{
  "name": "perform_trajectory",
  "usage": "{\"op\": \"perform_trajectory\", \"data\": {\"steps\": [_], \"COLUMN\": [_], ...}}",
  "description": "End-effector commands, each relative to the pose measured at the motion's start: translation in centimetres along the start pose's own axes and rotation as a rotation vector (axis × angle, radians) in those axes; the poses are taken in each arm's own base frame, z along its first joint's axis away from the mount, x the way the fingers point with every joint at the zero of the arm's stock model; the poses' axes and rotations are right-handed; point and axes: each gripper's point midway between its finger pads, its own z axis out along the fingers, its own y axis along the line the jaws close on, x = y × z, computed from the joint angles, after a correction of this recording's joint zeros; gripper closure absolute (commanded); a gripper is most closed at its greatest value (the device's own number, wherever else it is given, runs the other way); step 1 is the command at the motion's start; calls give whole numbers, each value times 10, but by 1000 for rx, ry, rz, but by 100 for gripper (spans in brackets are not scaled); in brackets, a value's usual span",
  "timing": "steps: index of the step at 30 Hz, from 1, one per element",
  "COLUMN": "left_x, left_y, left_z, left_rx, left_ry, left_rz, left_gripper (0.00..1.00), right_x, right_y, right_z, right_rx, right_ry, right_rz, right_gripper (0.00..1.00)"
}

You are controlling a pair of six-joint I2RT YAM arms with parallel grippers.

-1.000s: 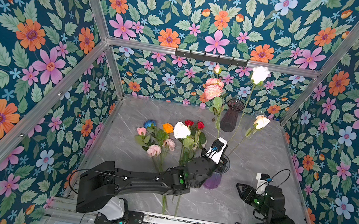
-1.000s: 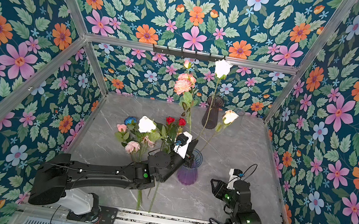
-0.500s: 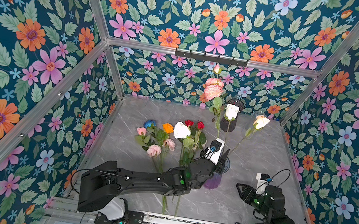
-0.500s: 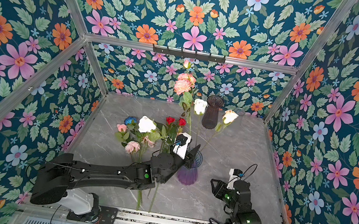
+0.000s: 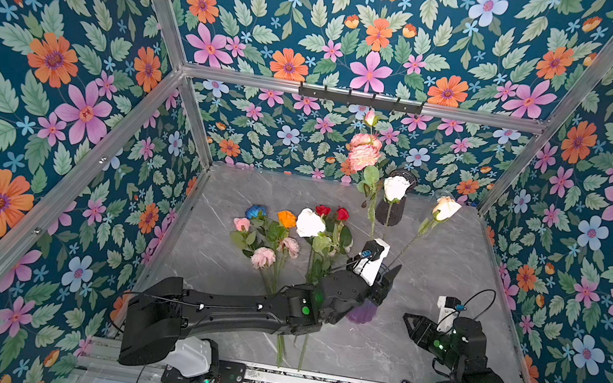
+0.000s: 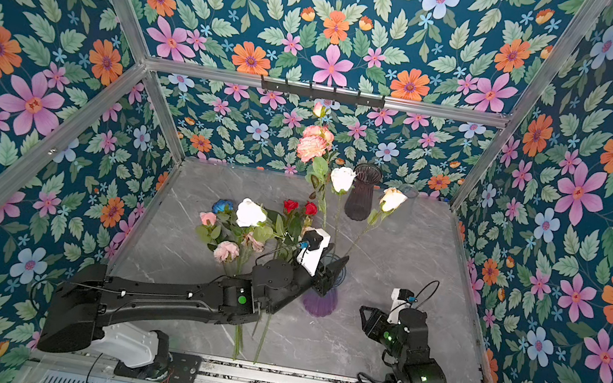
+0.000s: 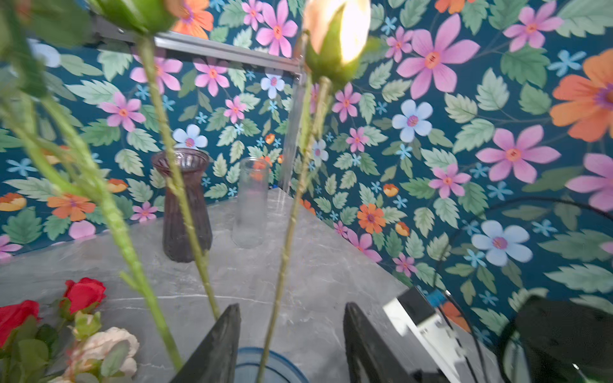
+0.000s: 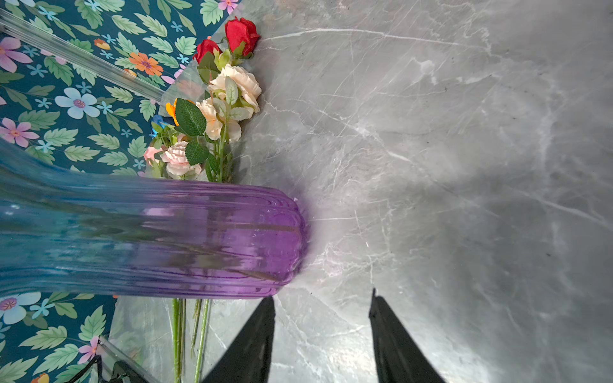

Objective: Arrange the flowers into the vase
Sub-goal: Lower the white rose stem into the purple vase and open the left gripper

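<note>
The purple-and-blue glass vase (image 5: 360,315) is standing near the middle of the bench (image 5: 452,267), closer to its front edge. It is already holding three stems: a pink peony (image 5: 363,155), a white rose (image 5: 395,187) and a cream rose (image 5: 446,208), all leaning toward the back edge. The left tool (image 7: 292,308) is hovering right over the vase mouth with its fingers (image 7: 225,338) spread apart, gripping nothing. The cream rose's stem is passing between them and the white rose's stem is running just beside one of them. The loose flowers (image 5: 280,234) are lying bundled on the bench between the vase and the left edge, heads toward the back, stem ends reaching the front edge. The right tool (image 8: 322,295) is hanging low between the vase and the right edge, parted and empty. A dark vase (image 5: 390,211) and a clear glass (image 7: 250,202) are standing by the back edge.
</note>
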Motion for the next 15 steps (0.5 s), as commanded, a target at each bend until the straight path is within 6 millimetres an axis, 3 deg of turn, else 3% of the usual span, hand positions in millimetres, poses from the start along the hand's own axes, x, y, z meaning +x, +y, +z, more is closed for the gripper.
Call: {"op": "perform_trajectory", "data": {"steps": [1,4,6,9,11,15], "left_x": [23,53,73,106,126,152], "left_y": [-27,-40,-34,-12,5,33], "left_z": [-16,-36,-48,-63,-73,-87], "left_rx": [83,102,82,29,-7,-62], "left_ry": [44,80,101,138,154,153], "left_rz": [109,148,131,25,-34,-30], "left_gripper": [40,32,27,19,3,0], "right_x": [-3,-3,-3,-3,-2,-3], "right_y": [0,0,0,0,0,1], "right_z": [1,1,1,2,2,2], "right_rx": [-1,-1,1,-1,1,-1], "right_ry": [-15,-12,-12,-11,-8,-8], "right_rz": [-6,-6,-5,-6,-4,-5], "right_gripper": [52,52,52,52,51,52]}}
